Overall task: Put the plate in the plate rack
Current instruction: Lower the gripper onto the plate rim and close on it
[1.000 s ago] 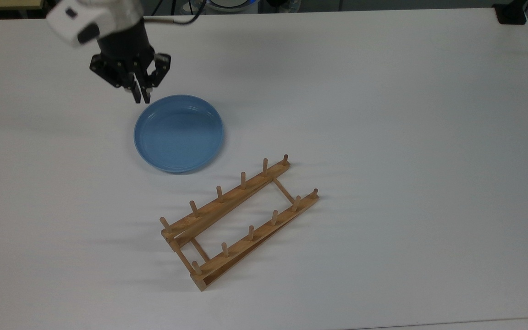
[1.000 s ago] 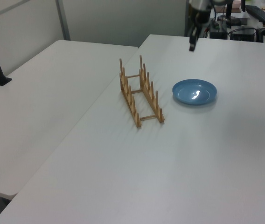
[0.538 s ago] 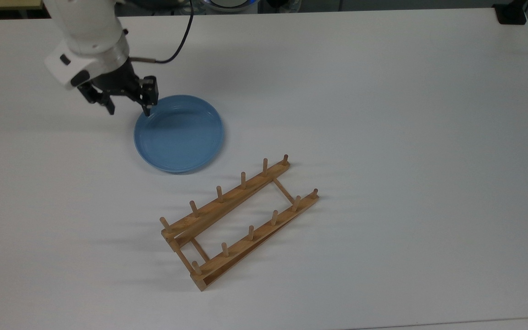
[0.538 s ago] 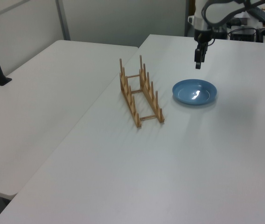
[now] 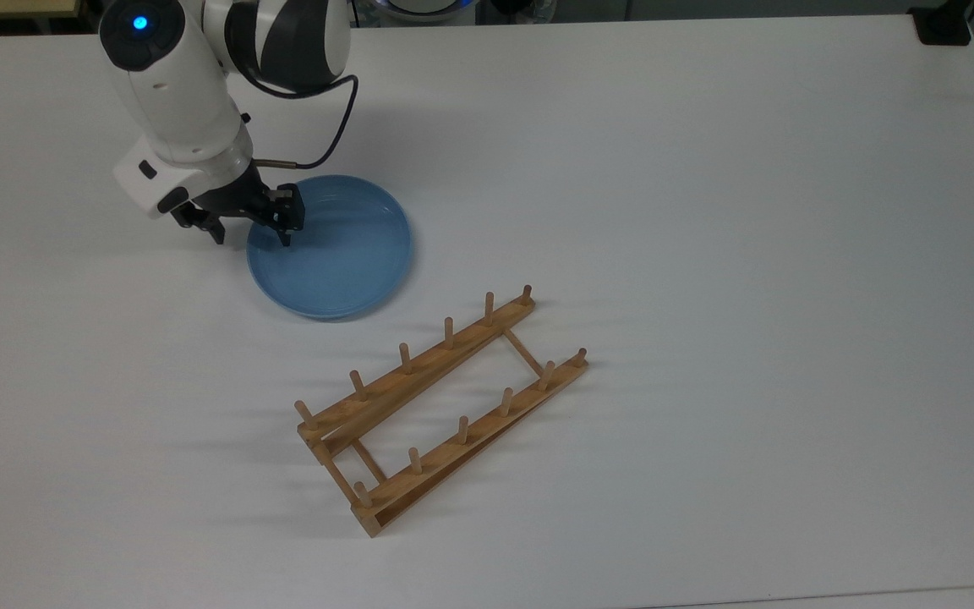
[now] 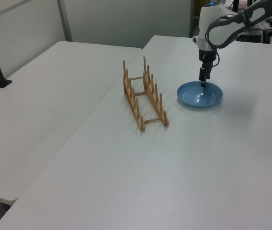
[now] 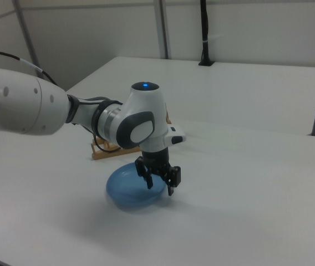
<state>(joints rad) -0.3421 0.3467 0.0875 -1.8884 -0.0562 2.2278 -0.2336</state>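
I have lowered the end effector (image 5: pixel 252 233), fingers open astride the plate (image 5: pixel 331 247) rim, to grip it for the rack (image 5: pixel 440 408).

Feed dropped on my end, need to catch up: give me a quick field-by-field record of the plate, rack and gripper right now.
plate: flat on the table, not lifted
plate rack: empty, apart from the plate, nearer the top view's bottom
gripper: open, fingers straddling the plate's rim at the top view's left edge
grasp: not yet closed
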